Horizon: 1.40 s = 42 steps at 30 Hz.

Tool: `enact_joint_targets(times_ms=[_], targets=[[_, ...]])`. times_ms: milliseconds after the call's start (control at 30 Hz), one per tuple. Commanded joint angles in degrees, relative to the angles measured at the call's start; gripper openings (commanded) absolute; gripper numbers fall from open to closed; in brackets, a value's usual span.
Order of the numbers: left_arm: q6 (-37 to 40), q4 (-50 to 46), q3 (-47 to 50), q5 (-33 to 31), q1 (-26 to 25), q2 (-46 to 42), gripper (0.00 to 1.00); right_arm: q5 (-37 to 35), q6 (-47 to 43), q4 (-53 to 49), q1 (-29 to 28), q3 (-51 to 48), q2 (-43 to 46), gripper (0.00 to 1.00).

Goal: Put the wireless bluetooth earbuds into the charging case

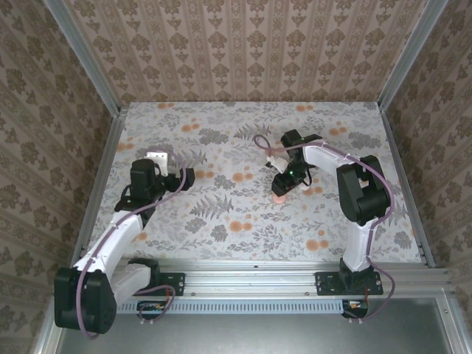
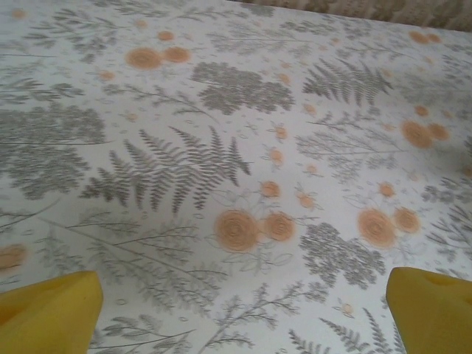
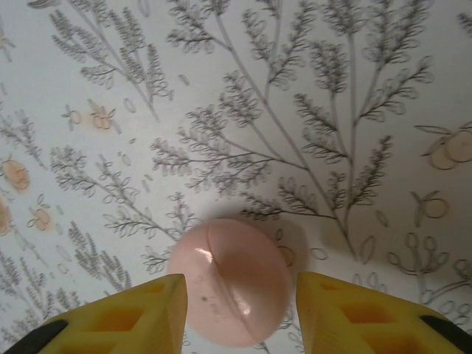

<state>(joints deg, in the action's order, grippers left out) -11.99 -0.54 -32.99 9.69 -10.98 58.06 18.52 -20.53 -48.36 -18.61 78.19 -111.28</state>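
Right gripper (image 3: 240, 295): I am seeing its yellow fingers (image 3: 147, 317) standing apart with the charging case (image 3: 232, 280) sitting between them. They are straddling it, not clamping it. The left-hand finger is looking as if it is touching the case's edge, while a gap is showing at the other finger.
Charging case: it is lying flat on the table (image 1: 221, 151), right of centre. In the top view it is peeking out just under the right gripper (image 1: 282, 184) as a pink spot (image 1: 279, 198).
Case state: I am reading it as closed. Whether the earbuds are inside, I cannot tell.
Axis: the case is nearly round. Its seam is running slantwise away from the wrist camera, roughly across the line on which the fingers close.
Left gripper (image 2: 243, 310): it is hanging wide apart over bare patterned cloth and holding nothing. In the top view it (image 1: 186, 177) is sitting well apart from the case, on the left side.
Nearer arm: the right one, plainly.
What the next move is turning on: I am judging that closing straight in would be pinching the case across its seam.
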Motion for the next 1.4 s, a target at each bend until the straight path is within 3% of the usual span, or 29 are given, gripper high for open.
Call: enact_joint_targets(times_ms=[0,100,267,300,333,500,567,667,733,800,833,1033,1233,1367], targets=[[0.0,-4.8,-1.9,-7.3,2.9,-0.7,1.00,-3.0,1.4,2.6,0.5,0.2,2.9,0.45],[0.0,-6.1,-1.7,-15.2,5.8,-1.3,1.00,-3.7,3.1,7.8,1.5,-2.5,7.5,0.48],[2.5,0.2,2.9,-24.4,10.2,-0.1,1.00,-4.1,10.6,27.7,6.9,-15.0,19.5,0.60],[2.5,1.7,3.9,-24.0,11.0,0.6,1.00,-4.7,12.3,31.1,8.1,-17.5,21.3,0.93],[2.7,4.6,5.2,-23.7,11.7,1.5,1.00,-5.2,13.8,34.5,9.5,-20.1,23.1,1.00],[4.8,23.4,11.0,-21.6,12.5,10.1,1.00,-13.1,17.2,48.8,14.5,-33.0,29.9,1.00],[6.2,26.5,9.5,-19.8,12.5,13.9,1.00,-15.6,18.6,56.2,15.9,-38.3,31.1,1.00],[8.5,38.9,9.9,-17.1,12.2,19.6,1.00,-17.0,20.6,67.1,17.3,-45.0,31.1,1.00],[11.0,41.9,8.8,-16.6,11.0,24.1,1.00,-18.1,21.5,73.4,17.5,-47.9,31.1,1.00],[14.7,51.6,10.6,-16.6,8.8,30.6,1.00,-17.4,20.8,78.2,17.6,-49.5,31.1,1.00],[15.4,53.4,11.2,-20.0,7.2,30.5,1.00,-17.4,21.1,82.1,17.6,-50.7,31.1,1.00],[12.7,50.2,10.5,-19.0,9.1,29.6,1.00,-18.4,21.1,102.9,17.6,-56.5,22.3,1.00],[13.0,50.5,10.6,-19.0,8.9,29.6,1.00,-14.7,20.7,99.8,18.6,-55.9,23.3,1.00],[13.0,50.5,10.6,-19.1,8.8,29.7,1.00,-18.1,22.7,96.9,19.0,-54.6,23.4,1.00]])
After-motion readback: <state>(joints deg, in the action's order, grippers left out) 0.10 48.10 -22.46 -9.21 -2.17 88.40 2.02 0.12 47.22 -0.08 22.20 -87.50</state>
